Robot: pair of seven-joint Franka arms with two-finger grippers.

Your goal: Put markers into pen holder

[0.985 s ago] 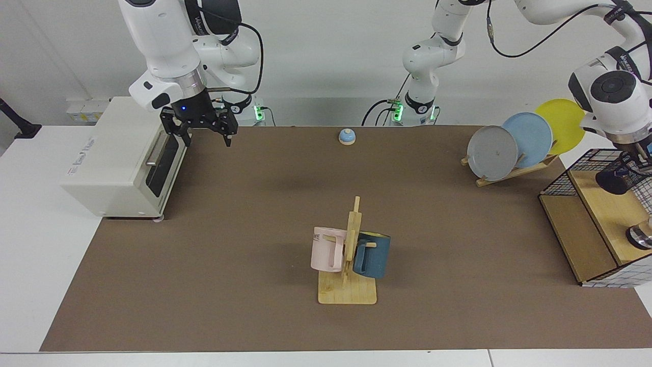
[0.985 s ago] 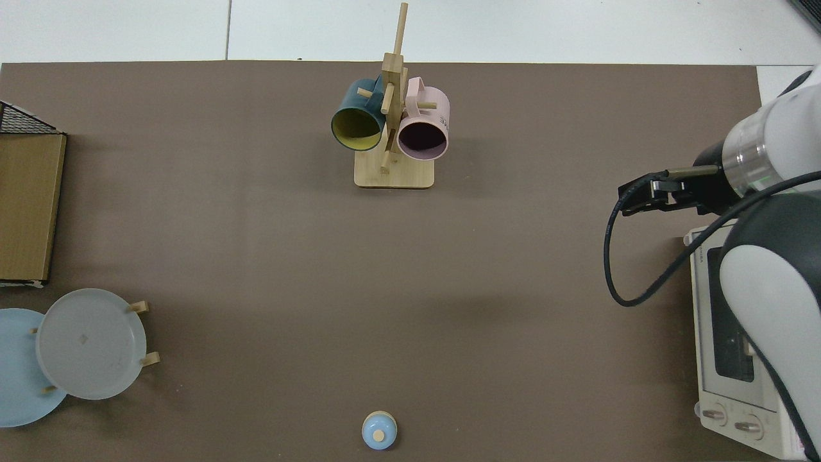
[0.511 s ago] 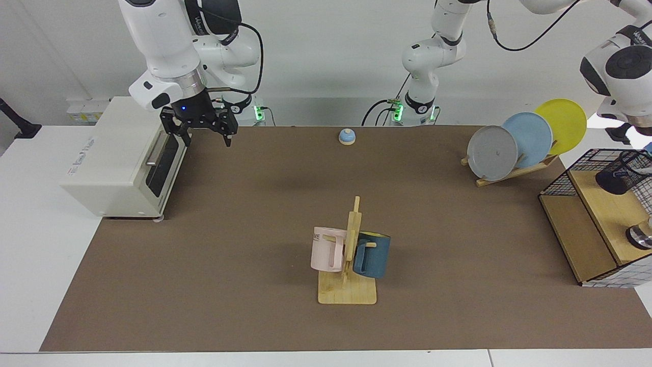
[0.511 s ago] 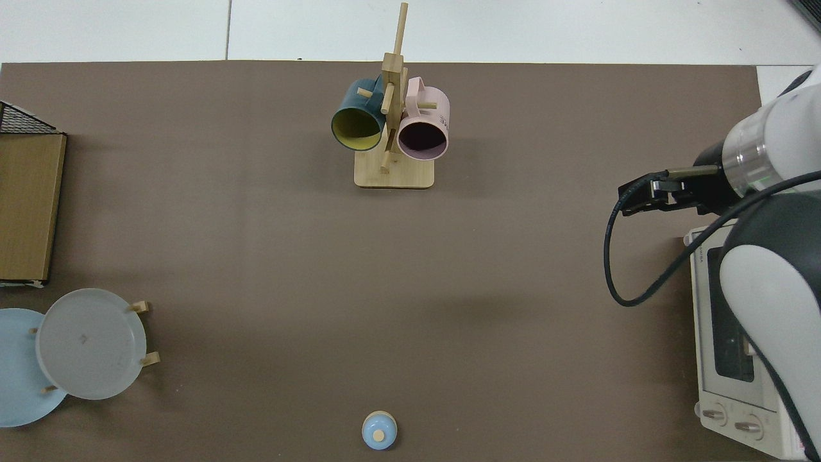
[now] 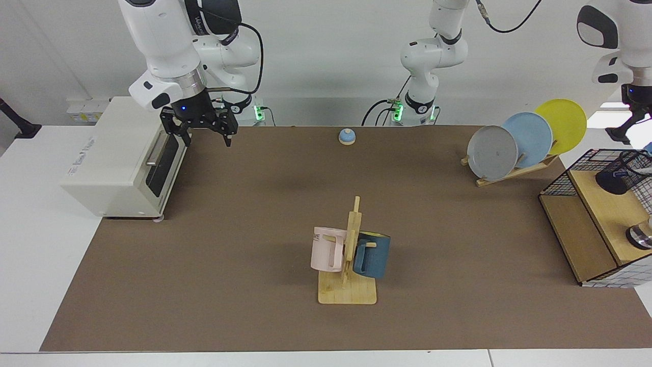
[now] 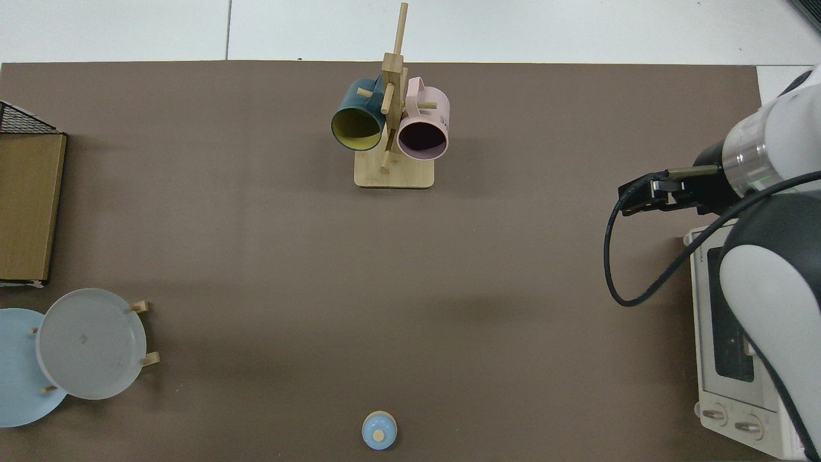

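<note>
At the right edge of the facing view, the pen holder [image 5: 622,174] sits in the wire basket [image 5: 565,178], just below my left tool [image 5: 627,130], whose grip I cannot tell; my right tool [image 5: 202,133] waits released at upper left

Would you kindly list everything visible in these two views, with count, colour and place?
Pen holder: one, black mesh, on the basket's upper shelf at the facing view's right edge; a blue-and-white tip shows at its rim, too cut off to identify.
Basket: one, black wire with wooden shelves, right edge.
Metal object: one, silver, on the upper shelf.
Plates: three, grey, blue, yellow, upright in a wooden rack.
Mugs: two, pink and dark blue, hung on a wooden stand at the mat's middle.
Bell: one, blue, far edge.
Oven: one, white, facing view's left.
Mat: one, brown.
Right tool: open, waiting by the oven.
Left tool: raised above the basket.
</note>
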